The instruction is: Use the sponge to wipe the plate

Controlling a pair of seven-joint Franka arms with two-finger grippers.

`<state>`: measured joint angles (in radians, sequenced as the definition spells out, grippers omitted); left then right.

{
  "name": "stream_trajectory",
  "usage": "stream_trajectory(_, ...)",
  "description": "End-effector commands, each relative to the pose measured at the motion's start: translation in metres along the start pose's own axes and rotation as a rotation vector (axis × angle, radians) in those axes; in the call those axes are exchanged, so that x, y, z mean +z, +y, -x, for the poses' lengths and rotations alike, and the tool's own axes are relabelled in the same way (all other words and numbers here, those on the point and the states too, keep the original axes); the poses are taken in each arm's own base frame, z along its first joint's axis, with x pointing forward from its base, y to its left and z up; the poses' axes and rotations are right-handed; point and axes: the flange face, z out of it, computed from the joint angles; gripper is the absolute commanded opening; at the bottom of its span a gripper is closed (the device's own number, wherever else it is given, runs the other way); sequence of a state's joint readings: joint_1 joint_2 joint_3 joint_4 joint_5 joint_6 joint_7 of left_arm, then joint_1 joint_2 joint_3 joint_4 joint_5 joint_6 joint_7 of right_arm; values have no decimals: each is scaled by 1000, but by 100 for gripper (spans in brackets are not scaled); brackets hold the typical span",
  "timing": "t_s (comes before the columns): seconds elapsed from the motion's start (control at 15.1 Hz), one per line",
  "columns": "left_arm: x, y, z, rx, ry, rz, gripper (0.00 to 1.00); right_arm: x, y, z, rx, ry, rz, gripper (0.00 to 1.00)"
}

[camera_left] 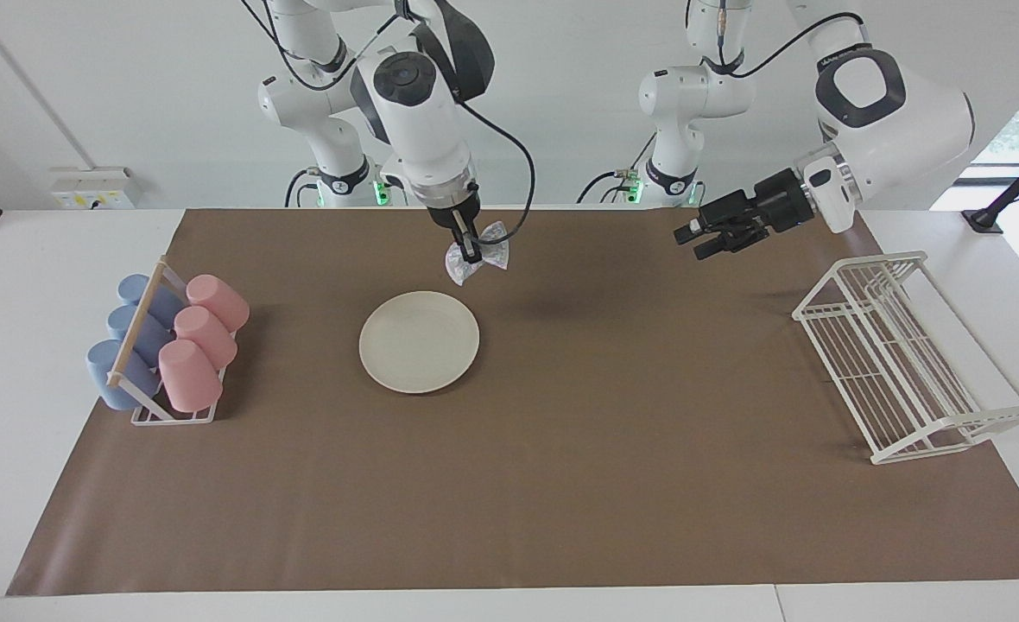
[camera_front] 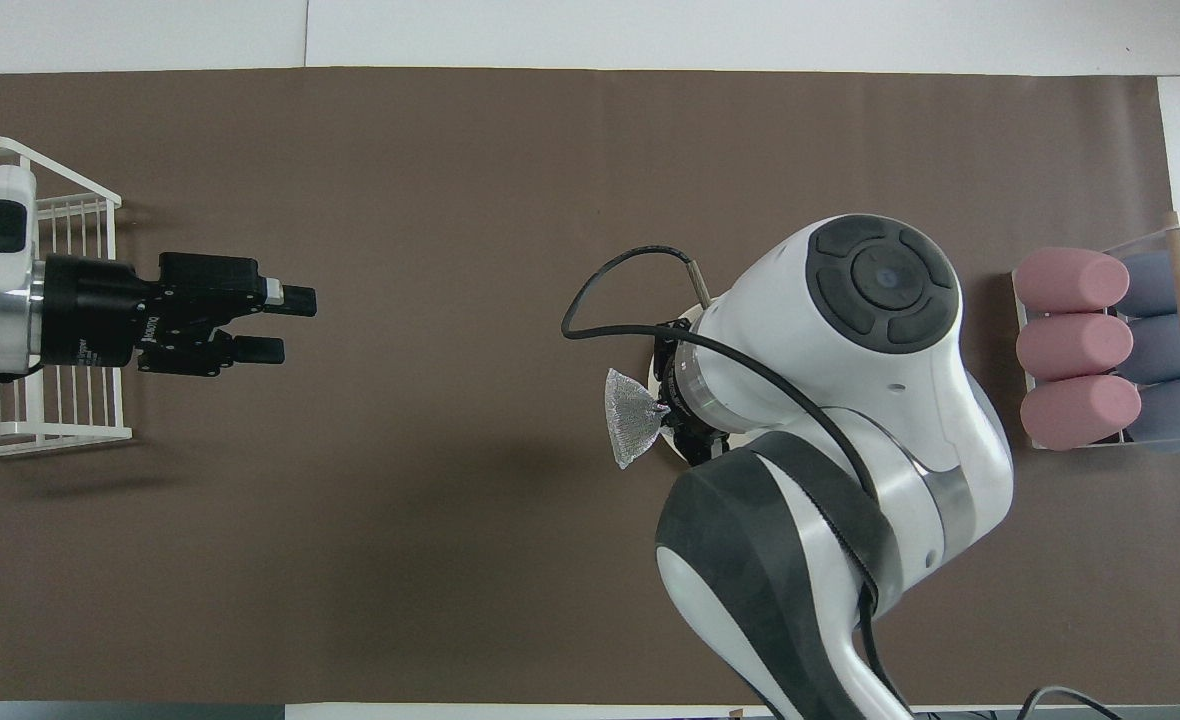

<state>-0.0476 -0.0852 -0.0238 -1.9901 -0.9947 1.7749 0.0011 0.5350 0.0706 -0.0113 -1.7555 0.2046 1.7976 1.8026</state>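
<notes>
Cream plate (camera_left: 419,342), glittery silver-grey sponge (camera_left: 477,252), pink and blue cups (camera_left: 203,341), brown mat (camera_left: 561,484).

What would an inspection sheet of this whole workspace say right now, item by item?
Surface: brown mat spread over a white table.
Job's things: cream plate flat on the mat, bare; silvery sponge up in the air, off the plate.
Clutter: cup rack with pink and blue cups at the right arm's end; white wire dish rack, nothing in it, at the left arm's end.
Grippers: right gripper raised over the mat beside the plate's edge, jaws shut on the sponge; left gripper moves in over the mat near the dish rack, jaws open, holding nothing.
Cables: black cable looping off the right arm.
Surroundings: white wall, wall socket.
</notes>
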Motion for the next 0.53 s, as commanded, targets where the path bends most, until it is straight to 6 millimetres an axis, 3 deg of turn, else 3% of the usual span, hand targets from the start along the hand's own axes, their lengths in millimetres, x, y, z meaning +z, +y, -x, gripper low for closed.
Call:
stream_trajectory(0.0, 45, -8, -1, 43, -10, 114, 100, -12, -4, 16, -12, 58, 59, 0)
stream_trajectory(0.2, 86, -5, 3, 61, -37, 239, 100, -34, 2, 23, -25, 108, 61, 0)
stream_trajectory(0.46, 140, 8, 19, 41, -95, 304, 100, -34, -4, 16, 5, 100, 41, 0)
